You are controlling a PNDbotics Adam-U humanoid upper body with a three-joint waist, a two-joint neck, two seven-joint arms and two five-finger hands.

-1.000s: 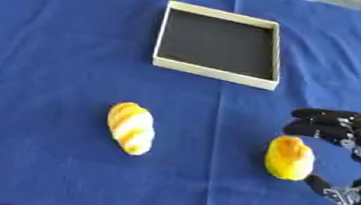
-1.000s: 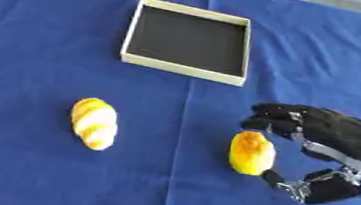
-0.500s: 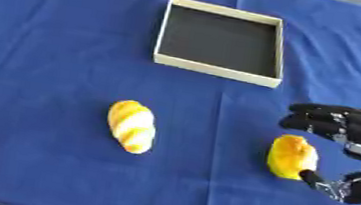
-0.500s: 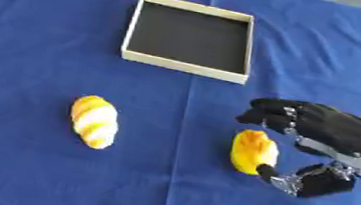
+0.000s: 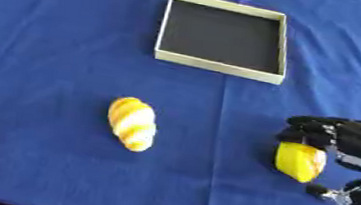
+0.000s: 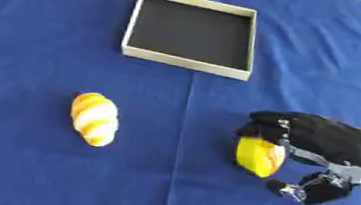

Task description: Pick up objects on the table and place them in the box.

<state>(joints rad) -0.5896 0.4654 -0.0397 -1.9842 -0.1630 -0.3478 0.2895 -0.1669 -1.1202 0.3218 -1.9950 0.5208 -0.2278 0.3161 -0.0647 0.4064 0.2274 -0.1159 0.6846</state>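
The right hand (image 6: 320,142) comes in from the right side and is curled round a yellow, lemon-like piece (image 6: 258,156), its fingers draped over the top and its thumb (image 6: 309,187) tucked in low on the near side. That looks like a grasp being set from above and the side, so the piece can be lifted clear of the blue tablecloth (image 5: 52,31) and carried away. The piece is not yet off the cloth but still resting on it.

The box (image 5: 218,66) sits well apart, farther up the table and somewhat to the left, open at the top with a dark floor and nothing in it; a lift and a reach forward would be needed to get there.

A second piece, an orange-and-yellow striped pastry shape (image 5: 131,123), lies alone on the cloth to the left, near no hand, presumably waiting its turn.

The right wrist and arm run off the picture's edge. The left hand shows nowhere. How much of the yellow piece the fingers cover on its far side is hidden by the black hand itself.
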